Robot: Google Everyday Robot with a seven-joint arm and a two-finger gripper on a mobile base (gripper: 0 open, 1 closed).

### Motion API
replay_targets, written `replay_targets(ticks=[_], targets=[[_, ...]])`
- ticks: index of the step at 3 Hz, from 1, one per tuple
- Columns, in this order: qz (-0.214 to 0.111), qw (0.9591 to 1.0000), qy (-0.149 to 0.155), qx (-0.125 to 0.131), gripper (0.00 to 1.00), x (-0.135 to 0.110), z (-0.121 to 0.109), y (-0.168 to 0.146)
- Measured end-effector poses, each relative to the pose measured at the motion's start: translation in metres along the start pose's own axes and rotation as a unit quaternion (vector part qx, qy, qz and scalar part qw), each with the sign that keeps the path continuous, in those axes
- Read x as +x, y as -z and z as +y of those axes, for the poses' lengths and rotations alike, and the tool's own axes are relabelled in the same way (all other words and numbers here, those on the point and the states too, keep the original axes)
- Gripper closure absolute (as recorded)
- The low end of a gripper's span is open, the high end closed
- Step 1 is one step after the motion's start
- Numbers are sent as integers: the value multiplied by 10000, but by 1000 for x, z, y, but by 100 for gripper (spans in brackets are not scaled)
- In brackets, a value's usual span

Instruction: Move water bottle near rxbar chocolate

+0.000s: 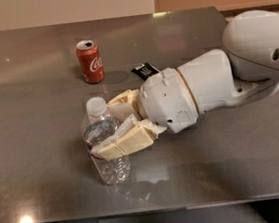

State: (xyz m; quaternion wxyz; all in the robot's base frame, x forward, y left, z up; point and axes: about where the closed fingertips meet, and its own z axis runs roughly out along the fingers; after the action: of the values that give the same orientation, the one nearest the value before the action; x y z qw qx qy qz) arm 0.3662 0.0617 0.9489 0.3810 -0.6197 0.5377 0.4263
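Observation:
The water bottle (104,137) stands upright on the steel table (35,120), clear and ribbed with a white cap. My gripper (109,129) reaches in from the right and its cream fingers (123,144) are closed around the bottle's upper body, one in front and one behind. The rxbar chocolate (145,70), a black wrapper with white lettering, lies flat behind my wrist, partly hidden by the arm. The bottle is to the front left of the bar.
A red soda can (90,61) stands upright at the back, left of the bar. My large white arm (235,72) covers the right side of the table. The table's front edge runs just below the bottle.

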Motion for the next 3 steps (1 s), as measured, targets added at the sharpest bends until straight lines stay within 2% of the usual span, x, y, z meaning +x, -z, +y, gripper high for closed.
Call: replay_targets(ticks=[1, 2, 3], targets=[[83, 9988, -70, 478, 100, -3, -37, 28], [197, 9943, -162, 1036, 100, 0, -83, 62], [276, 9870, -251, 1565, 100, 6, -128, 98]])
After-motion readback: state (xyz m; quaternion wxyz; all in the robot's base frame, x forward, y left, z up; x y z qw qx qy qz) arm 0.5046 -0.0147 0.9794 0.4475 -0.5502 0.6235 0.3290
